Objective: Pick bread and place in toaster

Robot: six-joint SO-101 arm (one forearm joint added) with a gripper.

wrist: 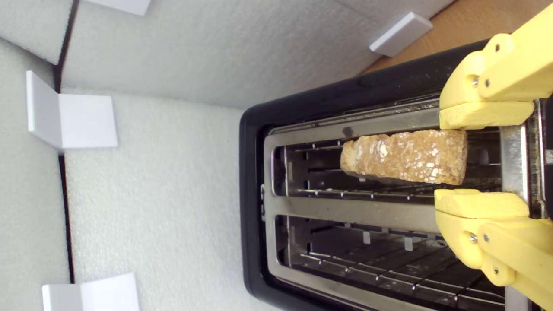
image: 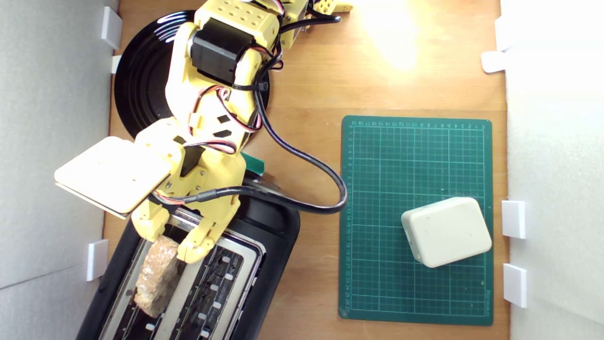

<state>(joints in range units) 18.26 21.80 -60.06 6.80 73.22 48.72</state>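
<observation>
Exterior view: the yellow pincer (image: 172, 243) hung over the black toaster (image: 278, 241) at the worktop's seven o'clock corner, the bread (image: 158, 276) standing on edge in the slot farther toward nine o'clock. Wrist view: the jaws stood apart, each flanking the bread (wrist: 404, 156) with a visible gap; a straight lift out, without snagging the crust, looked wisest.

Yellow hand (image: 172, 245) points downward, fingers (wrist: 484, 115) spread apart.
</observation>
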